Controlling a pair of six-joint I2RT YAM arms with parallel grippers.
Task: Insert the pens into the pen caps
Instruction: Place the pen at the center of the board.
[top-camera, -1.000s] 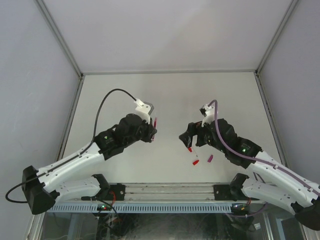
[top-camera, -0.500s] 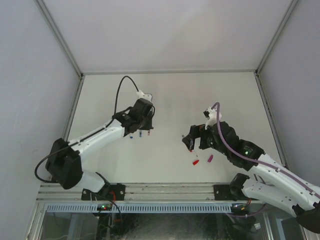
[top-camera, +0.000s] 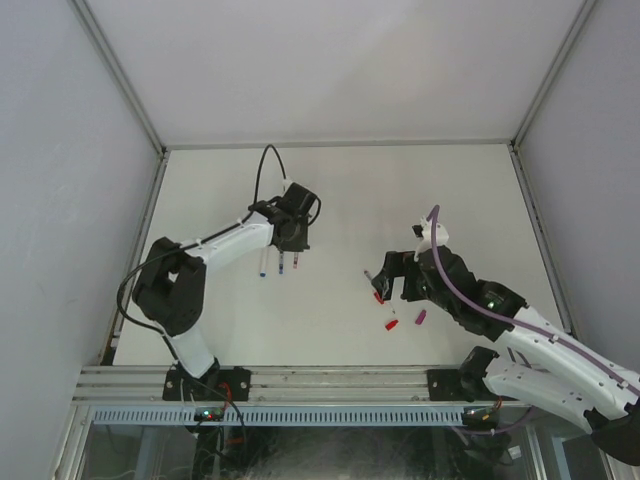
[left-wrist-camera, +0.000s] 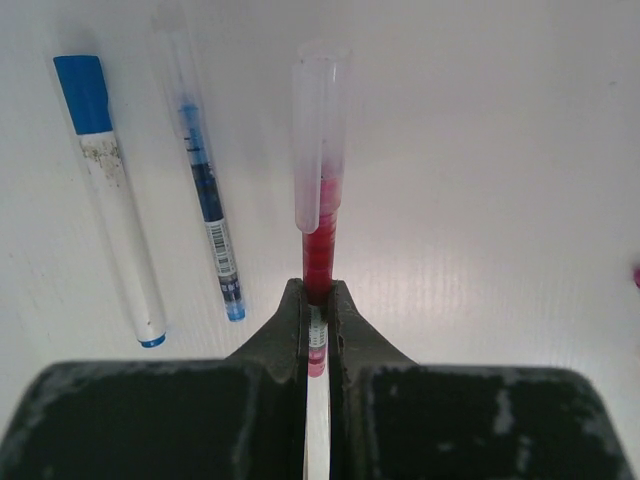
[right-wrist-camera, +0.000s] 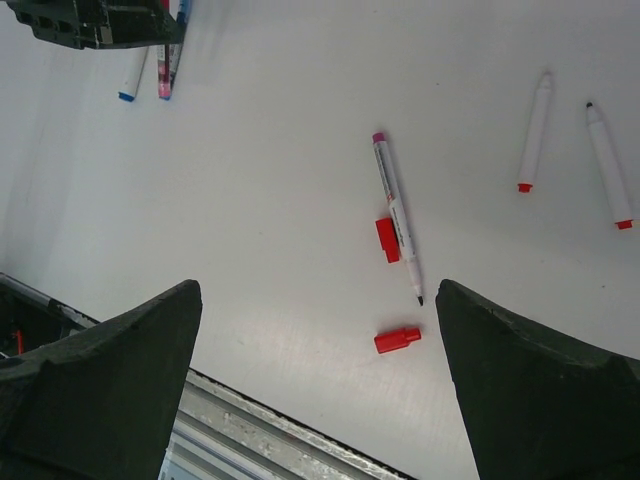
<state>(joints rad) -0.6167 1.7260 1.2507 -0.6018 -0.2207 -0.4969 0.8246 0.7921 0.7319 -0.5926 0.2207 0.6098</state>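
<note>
A flat white matte tabletop (top-camera: 340, 200) fills the middle of the top view, evenly lit, with soft shadows. Plain pale grey wall panels (top-camera: 330, 60) enclose its back and both sides, joined by slim aluminium corner posts (top-camera: 118, 75). A grooved aluminium rail (top-camera: 340, 380) spans the bottom edge.

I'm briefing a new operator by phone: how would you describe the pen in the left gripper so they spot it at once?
Start at the left gripper over the white table. The pen pinched in it is red under a clear cap; the two pens lying beside it are blue.
</note>
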